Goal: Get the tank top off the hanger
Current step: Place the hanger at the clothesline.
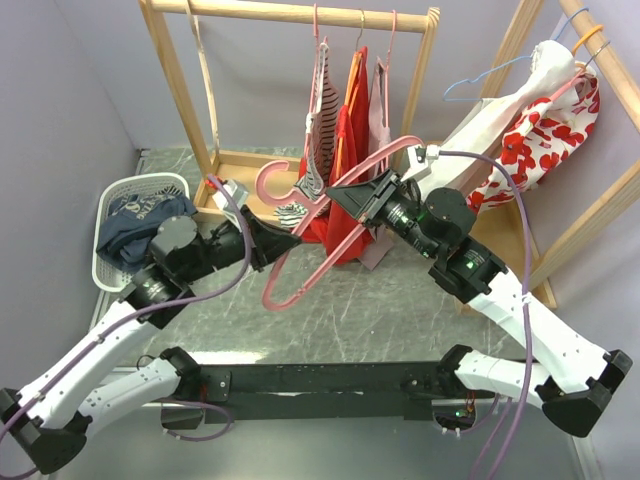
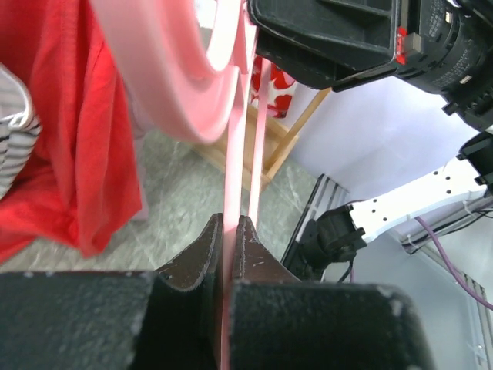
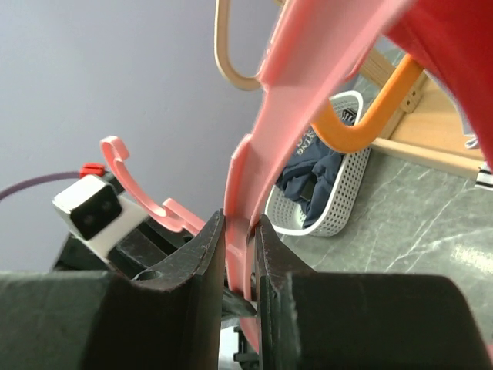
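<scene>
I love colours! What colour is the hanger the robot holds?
Pink plastic hanger, clearest in the top external view.

Robotics lab: plain walls (image 1: 60,80), tabletop clothes rack (image 1: 260,10).

My left tool (image 2: 229,231): I record plain black.
My right tool (image 3: 240,231): black likewise.
Hanger (image 3: 285,116): pale pink, no marking.
Tank top (image 1: 343,160): solid red, no print.
Second hanger (image 3: 370,116): orange.
Striped top (image 1: 318,110): white with dark stripes.
Floral garment (image 1: 545,135): white ground, red flowers.
Basket (image 1: 140,178): white lattice.
Clothes in basket (image 1: 140,225): navy blue.
Desk (image 1: 380,310): grey-green, marbled with pale veins.
Rack (image 1: 180,90): light natural wood.
</scene>
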Motion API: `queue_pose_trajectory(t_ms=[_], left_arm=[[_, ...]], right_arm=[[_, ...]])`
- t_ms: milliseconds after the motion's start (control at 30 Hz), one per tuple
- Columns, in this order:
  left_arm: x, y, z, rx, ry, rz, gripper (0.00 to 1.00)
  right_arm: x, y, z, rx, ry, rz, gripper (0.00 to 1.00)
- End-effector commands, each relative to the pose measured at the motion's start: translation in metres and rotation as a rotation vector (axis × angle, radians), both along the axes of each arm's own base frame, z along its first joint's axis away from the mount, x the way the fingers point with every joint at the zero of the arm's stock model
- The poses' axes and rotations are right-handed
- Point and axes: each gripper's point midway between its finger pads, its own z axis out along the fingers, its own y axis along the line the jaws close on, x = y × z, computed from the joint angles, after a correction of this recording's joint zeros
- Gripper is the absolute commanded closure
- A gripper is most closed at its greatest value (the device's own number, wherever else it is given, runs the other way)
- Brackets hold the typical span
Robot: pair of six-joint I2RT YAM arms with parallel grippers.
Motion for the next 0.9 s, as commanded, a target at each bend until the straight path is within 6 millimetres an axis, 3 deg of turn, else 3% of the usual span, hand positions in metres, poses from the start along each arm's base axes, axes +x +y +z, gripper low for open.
queue_pose_trajectory(t_ms=[0, 133, 400, 567, 667, 767, 800, 867], left_arm=[[0.017, 0.046, 0.062, -0.027, -0.06, 0.264, 0.99], [0.013, 0.062, 0.092, -0.022, -0.07, 0.322, 0.99], [0.002, 0.09, 0.126, -0.117, -0.14, 0.409, 0.99], [-0.003, 0.095, 0.134, -0.135, -0.163, 0.414, 0.99], [0.0, 0.089, 0.126, -0.095, -0.154, 0.398, 0.99], [0.004, 0.08, 0.118, -0.055, -0.142, 0.367, 0.99], [0.005, 0.076, 0.115, -0.044, -0.139, 0.353, 0.99], [0.003, 0.068, 0.109, -0.021, -0.13, 0.307, 0.99]], right_arm=[[0.004, -0.017, 0.006, -0.103, -0.038, -0.099, 1.0], [0.0, -0.004, -0.007, -0.167, -0.015, -0.091, 0.99], [0.0, 0.009, -0.052, -0.286, 0.079, -0.049, 1.0], [-0.001, 0.008, -0.074, -0.342, 0.119, -0.052, 0.98], [-0.001, 0.007, -0.083, -0.367, 0.135, -0.049, 0.83], [-0.002, 0.009, -0.086, -0.366, 0.138, -0.038, 0.75], [-0.002, 0.009, -0.086, -0.361, 0.136, -0.037, 0.63], [-0.003, 0.007, -0.082, -0.35, 0.122, -0.044, 0.62]])
